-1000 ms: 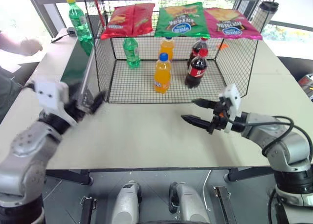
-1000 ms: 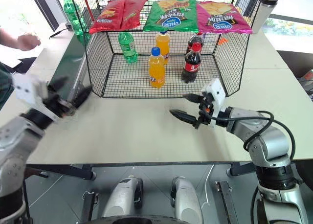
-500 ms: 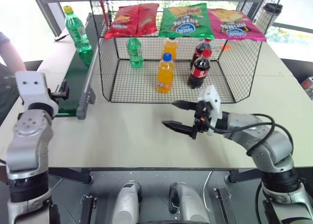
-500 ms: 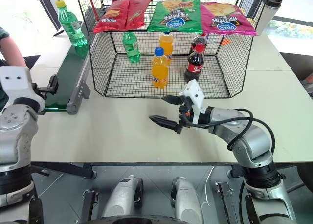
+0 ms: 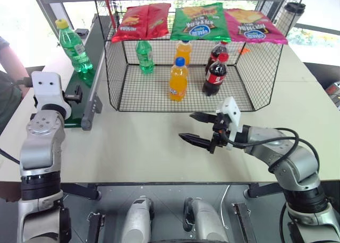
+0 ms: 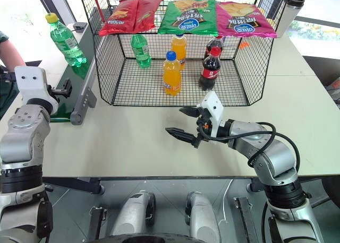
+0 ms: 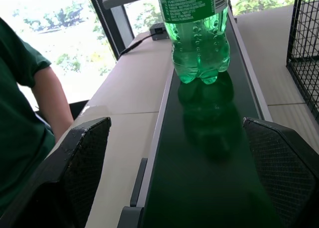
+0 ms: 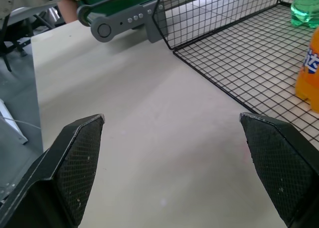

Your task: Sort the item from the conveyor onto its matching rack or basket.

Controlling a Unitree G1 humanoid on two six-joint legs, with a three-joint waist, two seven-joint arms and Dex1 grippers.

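Green Sprite bottle (image 5: 70, 45) stands on the conveyor (image 5: 85, 81), far left. The left gripper (image 7: 184, 173) waits wide apart, nearer. The right gripper (image 5: 199, 129) is spread too. Next: reach forward and squeeze.

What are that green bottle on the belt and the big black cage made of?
The green bottle looks like clear, glossy plastic: light passes through it and bubbles show inside. Its cap is opaque yellow, probably plastic too. The cage seems to be thin metal wire with a black coating, judging by its rigid, even grid.
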